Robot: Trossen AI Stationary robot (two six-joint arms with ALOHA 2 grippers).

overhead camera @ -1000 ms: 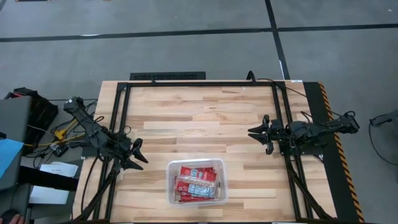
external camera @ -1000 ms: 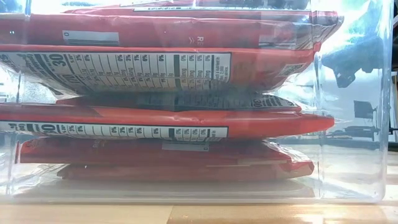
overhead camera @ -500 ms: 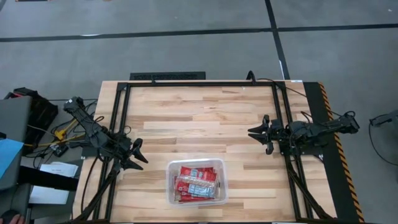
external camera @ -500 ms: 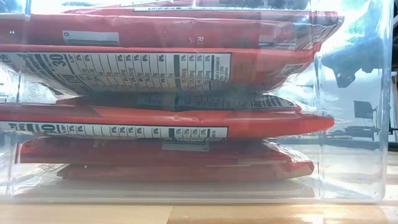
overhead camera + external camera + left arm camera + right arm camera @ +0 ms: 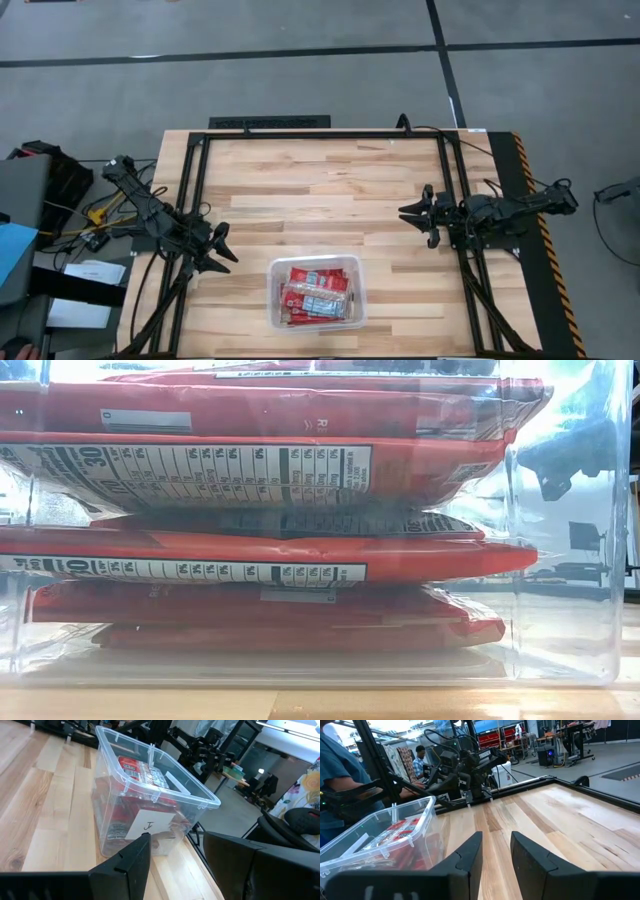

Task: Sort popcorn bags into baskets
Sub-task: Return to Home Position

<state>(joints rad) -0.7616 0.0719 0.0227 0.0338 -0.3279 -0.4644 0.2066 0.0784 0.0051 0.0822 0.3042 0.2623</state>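
A clear plastic basket [image 5: 360, 268] stands near the table's near edge, at its middle. Several red popcorn bags [image 5: 316, 290] lie stacked flat inside it. The low view looks through the basket wall [image 5: 565, 560] at the stacked popcorn bags [image 5: 260, 470]. My left gripper [image 5: 222, 244] hovers open at the table's left side, left of the basket, with the basket [image 5: 150, 800] ahead of its fingers. My right gripper [image 5: 417, 216] hovers open at the table's right side, up and right of the basket, which shows beside it [image 5: 380, 840].
A black metal frame [image 5: 320, 133] runs around the wooden table top. The far half of the table [image 5: 320, 175] is bare wood. A small white label [image 5: 148, 825] is stuck on the basket's end wall. People stand beyond the table's left side.
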